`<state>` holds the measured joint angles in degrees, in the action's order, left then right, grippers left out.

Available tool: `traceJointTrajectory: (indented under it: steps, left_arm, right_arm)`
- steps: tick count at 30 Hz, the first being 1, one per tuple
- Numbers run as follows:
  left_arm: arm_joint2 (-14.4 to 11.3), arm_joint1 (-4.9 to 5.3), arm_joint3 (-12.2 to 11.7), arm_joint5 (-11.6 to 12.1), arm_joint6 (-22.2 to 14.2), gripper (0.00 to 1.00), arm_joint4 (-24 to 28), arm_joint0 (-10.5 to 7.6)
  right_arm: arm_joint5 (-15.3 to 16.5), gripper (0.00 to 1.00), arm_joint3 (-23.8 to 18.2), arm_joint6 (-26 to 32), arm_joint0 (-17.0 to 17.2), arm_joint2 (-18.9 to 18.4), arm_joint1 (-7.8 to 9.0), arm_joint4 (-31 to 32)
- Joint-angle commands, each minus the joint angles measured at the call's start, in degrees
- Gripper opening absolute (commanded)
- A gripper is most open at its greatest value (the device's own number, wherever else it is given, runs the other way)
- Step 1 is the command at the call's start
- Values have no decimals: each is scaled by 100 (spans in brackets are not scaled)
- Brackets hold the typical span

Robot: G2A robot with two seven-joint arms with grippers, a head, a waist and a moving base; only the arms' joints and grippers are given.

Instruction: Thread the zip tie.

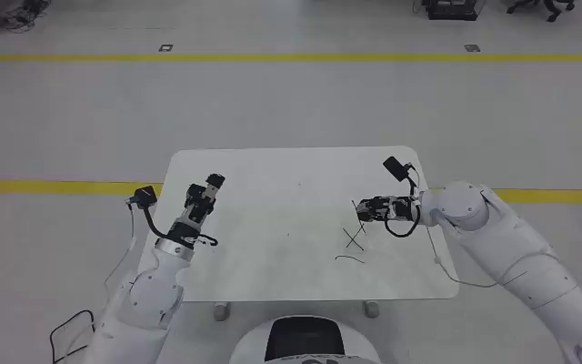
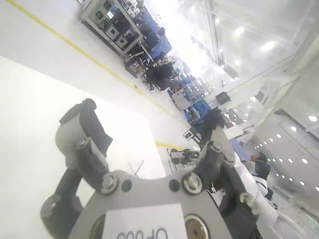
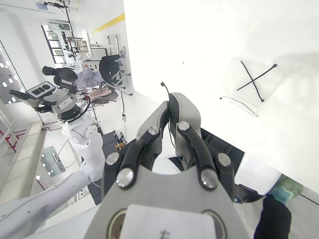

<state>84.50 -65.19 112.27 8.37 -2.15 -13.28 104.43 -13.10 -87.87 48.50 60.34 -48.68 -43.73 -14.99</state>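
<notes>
Zip tie (image 3: 165, 89) clamped in right pincer (image 3: 169, 105) near crossed ties (image 3: 253, 82), head jutting free; left pincer (image 2: 149, 110) gaping, well apart; pinch tail near tip, align squarely with head

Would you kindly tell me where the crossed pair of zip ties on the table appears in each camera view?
Top view: the crossed zip ties lie on the table, just nearer the robot than the right gripper.
Left wrist view: far across the table, beside the distant right gripper.
Right wrist view: flat on the table, beyond the right gripper.
Shared landmark: the right gripper, shut on another zip tie.
</notes>
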Motion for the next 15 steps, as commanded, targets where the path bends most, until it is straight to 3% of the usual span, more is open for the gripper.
traceJointTrajectory:
  steps: [1,5,8,9,12,15]
  left_arm:
    - [1,2,3,1,-2,100,-54,-12]
    - [-291,24,82,156,31,100,-1636,-101]
    - [-535,32,84,50,100,100,-2786,-164]
    - [-682,29,66,-40,123,100,-3236,-186]
    - [-1003,15,3,-220,169,100,-4043,-271]
    - [-1172,15,-37,-100,233,100,-4411,-316]
  right_arm:
    - [0,0,0,0,0,0,0,0]
    - [-252,0,-54,-163,61,-46,-25,-19]
    - [-638,0,-171,-272,19,-79,-52,-30]
    - [-638,0,-152,-311,6,-75,-64,-37]
    - [-638,0,-39,-395,-58,-6,-102,-156]
    - [-638,0,-34,-392,-96,48,-115,-150]
